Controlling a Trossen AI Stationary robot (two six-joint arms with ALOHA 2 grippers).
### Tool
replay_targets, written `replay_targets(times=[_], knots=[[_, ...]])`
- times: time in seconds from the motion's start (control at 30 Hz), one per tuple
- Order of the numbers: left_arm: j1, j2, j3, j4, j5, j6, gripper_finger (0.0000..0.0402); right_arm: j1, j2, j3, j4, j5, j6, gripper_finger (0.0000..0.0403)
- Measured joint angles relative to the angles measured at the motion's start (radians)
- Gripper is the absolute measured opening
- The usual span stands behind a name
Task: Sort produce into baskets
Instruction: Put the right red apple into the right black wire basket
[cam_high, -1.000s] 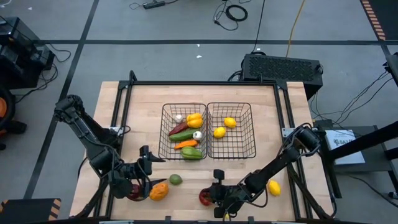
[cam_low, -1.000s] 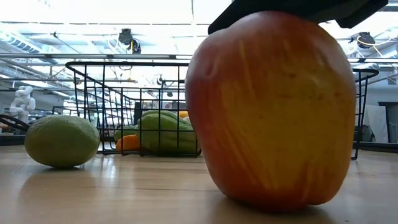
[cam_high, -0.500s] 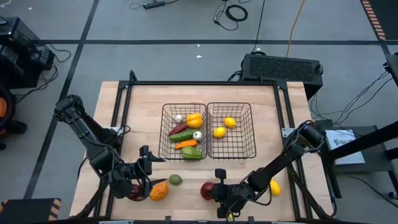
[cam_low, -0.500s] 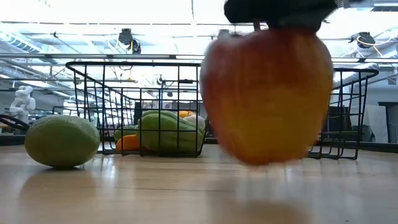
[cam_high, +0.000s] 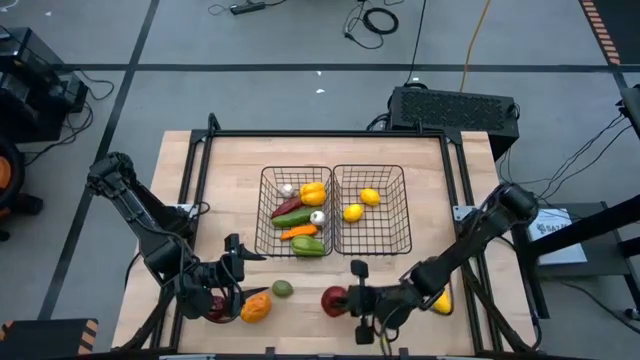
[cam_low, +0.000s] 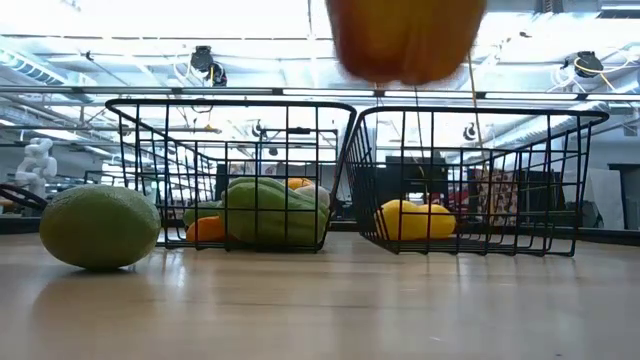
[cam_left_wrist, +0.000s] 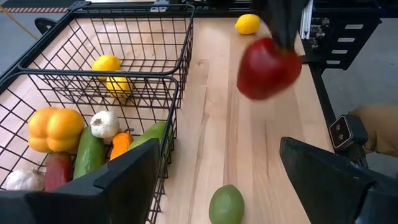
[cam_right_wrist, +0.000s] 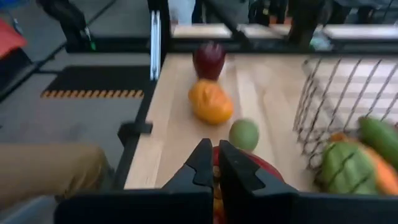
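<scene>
My right gripper (cam_high: 352, 300) is shut on a red apple (cam_high: 334, 299) and holds it above the table's near middle. The apple also shows in the left wrist view (cam_left_wrist: 268, 67) and at the top of the low view (cam_low: 405, 40). My left gripper (cam_high: 228, 287) is open and empty at the near left, beside a dark red apple (cam_high: 215, 308), an orange pepper (cam_high: 255, 306) and a green lime (cam_high: 283, 289), all lying on the table. The left basket (cam_high: 266, 215) holds peppers, cucumber and garlic. The right basket (cam_high: 405, 210) holds two lemons. My right gripper has its two fingers (cam_right_wrist: 202, 167) drawn close together at the apple's top (cam_right_wrist: 258, 169); the fingers hide what they pinch there. They come at it from above. The apple hangs below them, upright and lifted clear of the table (cam_left_wrist: 268, 67).
A loose lemon (cam_high: 440, 300) lies at the near right by my right arm. Bare wood lies between the baskets and the table's near edge. A black frame runs along the table's left, far and right sides.
My right gripper has risen and gone a little toward the far edge with the apple. The apple stood on the table a second ago and now hangs clear, well above it. My left gripper has kept still.
</scene>
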Motion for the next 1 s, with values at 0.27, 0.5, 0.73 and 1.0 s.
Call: replay_targets(times=[0.27, 0.5, 0.73, 1.0], knots=[[0.0, 0.0, 0.0, 0.0, 0.004, 0.0, 0.0336, -0.051, -0.237, 0.0, -0.164, 0.027, -0.094, 0.0], [0.0, 0.0, 0.0, 0.0, 0.005, 0.001, 0.0336, -0.107, -0.427, 0.002, -0.524, 0.14, -0.047, 0.0], [0.0, 0.0, 0.0, -0.002, 0.004, 0.012, 0.0336, -0.148, -0.499, -0.137, -0.649, 0.208, 0.138, 0.0], [0.002, 0.0, 0.0, -0.002, -0.001, 0.029, 0.0336, -0.197, -0.57, -0.464, -0.349, 0.21, 0.277, 0.0]])
